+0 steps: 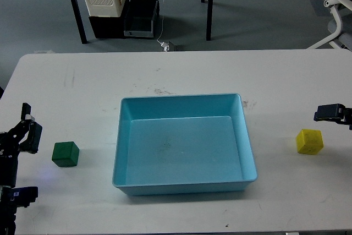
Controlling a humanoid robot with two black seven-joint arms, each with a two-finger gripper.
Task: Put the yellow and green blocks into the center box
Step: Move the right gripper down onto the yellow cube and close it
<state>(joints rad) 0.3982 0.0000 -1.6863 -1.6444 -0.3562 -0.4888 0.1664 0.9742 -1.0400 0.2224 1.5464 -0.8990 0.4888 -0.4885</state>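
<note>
The green block [66,153] lies on the counter [181,70] just beside the left claw [26,127], whose opening cannot be told. The yellow block [309,141] sits near the right claw [325,113], also unclear. Both are outside the empty center box [185,182]. Each claw should probably descend straight, centred over its block.

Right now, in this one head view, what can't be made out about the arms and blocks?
- Right gripper: mostly cut off by the right edge of the head view; whether it is open or shut cannot be told.
- Left gripper: dark, partly cut by the left edge; finger gap unclear.
- Green block and yellow block: far and under faces hidden.
- Blue tray: near wall's outside barely visible.
</note>
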